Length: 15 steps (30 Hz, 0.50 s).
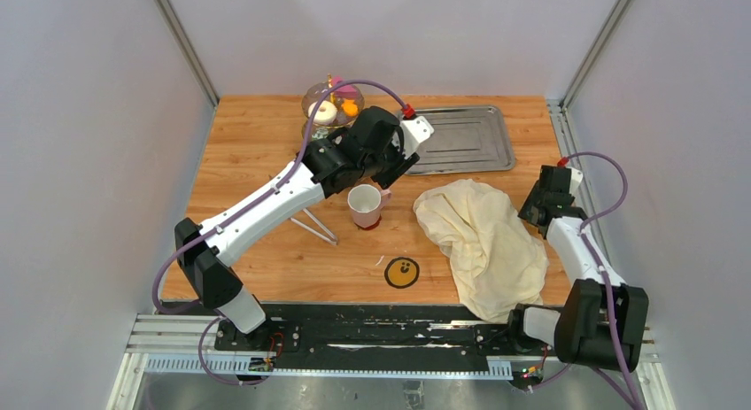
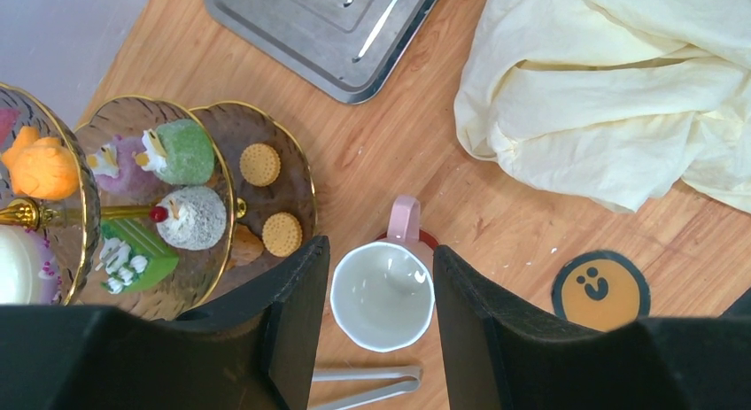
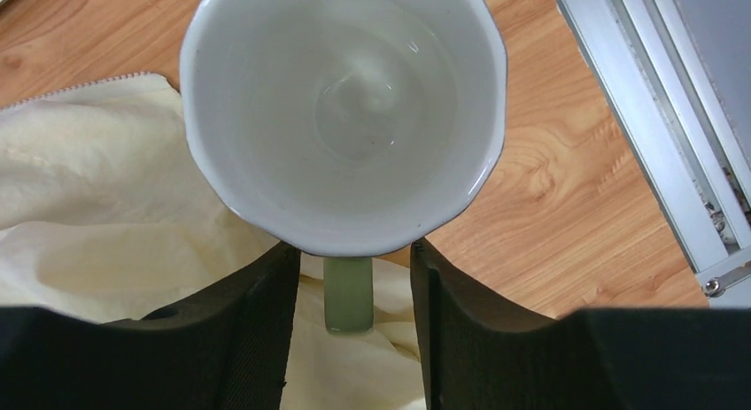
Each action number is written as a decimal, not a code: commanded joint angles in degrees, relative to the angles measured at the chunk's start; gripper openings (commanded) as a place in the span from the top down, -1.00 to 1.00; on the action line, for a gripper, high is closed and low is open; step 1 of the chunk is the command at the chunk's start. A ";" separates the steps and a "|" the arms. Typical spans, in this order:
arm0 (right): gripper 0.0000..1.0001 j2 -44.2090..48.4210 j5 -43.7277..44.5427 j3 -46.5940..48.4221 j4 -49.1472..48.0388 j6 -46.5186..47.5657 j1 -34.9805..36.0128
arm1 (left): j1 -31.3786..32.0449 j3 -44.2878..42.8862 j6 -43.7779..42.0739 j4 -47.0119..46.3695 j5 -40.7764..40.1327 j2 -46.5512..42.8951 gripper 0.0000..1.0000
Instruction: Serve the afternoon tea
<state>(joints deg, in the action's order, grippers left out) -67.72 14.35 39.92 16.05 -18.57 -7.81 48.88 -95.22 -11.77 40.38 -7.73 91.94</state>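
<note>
From above, the left hand [image 1: 397,168] is hovering spread over the pink-handled mug [image 1: 364,204] standing mid-tabletop [image 1: 257,153]; a skewed descent could be tipping it. In the left wrist view its fingers [image 2: 297,295] are flanking the rim, and the glass stand [image 2: 305,175] just beside is risking a knock. In the right wrist view the right hand [image 3: 354,251] is sitting spread either side of the handle [image 3: 347,295] of the green-handled mug [image 3: 345,109], not pinching, at the cream cloth [image 3: 106,189] edge; closing off-centre could be twisting it.
</note>
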 commanded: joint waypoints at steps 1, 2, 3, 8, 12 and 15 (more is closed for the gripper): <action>0.08 -2.91 0.90 1.45 0.64 -0.42 -2.14 | 0.42 0.63 -0.76 -0.79 -1.17 -0.63 -0.02; 0.11 -3.80 0.75 1.78 0.63 -0.48 -2.49 | 0.42 0.65 -0.74 -0.45 -1.42 -0.49 -0.02; 0.15 -4.76 0.43 2.28 0.57 -0.43 -3.03 | 0.42 0.65 -0.82 -0.20 -1.68 -0.39 -0.02; 0.66 -5.86 -1.82 3.99 1.17 -0.30 -4.53 | 0.42 1.23 -0.99 0.10 -2.60 -0.61 -0.02; 0.99 -0.67 -2.97 5.47 3.62 0.05 -4.49 | 0.42 1.87 -1.04 -0.25 -3.42 -1.12 -0.02; 0.99 3.88 -3.46 7.65 6.59 0.27 -4.49 | 0.42 2.45 -0.48 -0.93 -2.98 -1.14 -0.02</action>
<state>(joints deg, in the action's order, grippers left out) -70.70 11.29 42.15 20.69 -18.55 -11.55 48.90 -93.71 -12.19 40.45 -10.13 91.94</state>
